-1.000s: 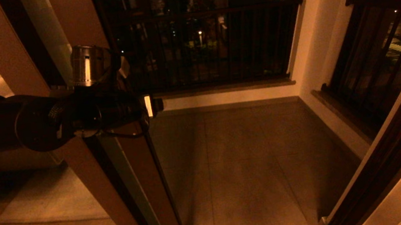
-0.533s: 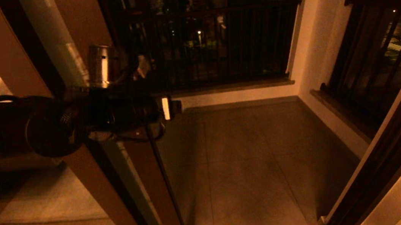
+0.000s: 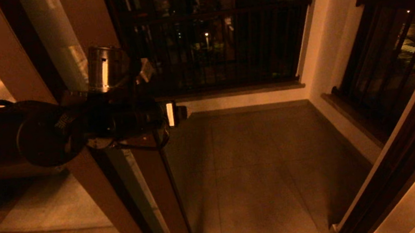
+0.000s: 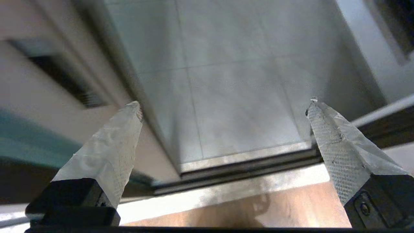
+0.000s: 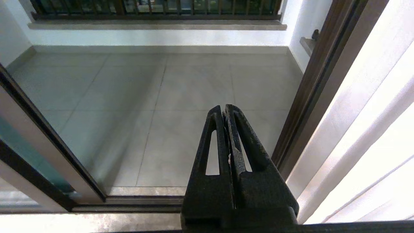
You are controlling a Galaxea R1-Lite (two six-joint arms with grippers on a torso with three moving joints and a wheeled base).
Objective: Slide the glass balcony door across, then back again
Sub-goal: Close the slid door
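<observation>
Glass balcony door (image 3: 123,206): dark brown frame, frosted band, at doorway's left. Left pincer (image 4: 223,106) spread wide beside stile. Right pincer (image 5: 225,111) pressed together.

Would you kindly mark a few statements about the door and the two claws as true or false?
1. The left claw is open. True.
2. The right claw is open. False: its fingers are pressed together.
3. The glass balcony door fills the whole doorway. False: it stands at the left, and the balcony floor shows through an open gap.
4. The left arm reaches across the door's stile in the head view. True.
5. The right claw grips the door. False: it holds nothing.
</observation>
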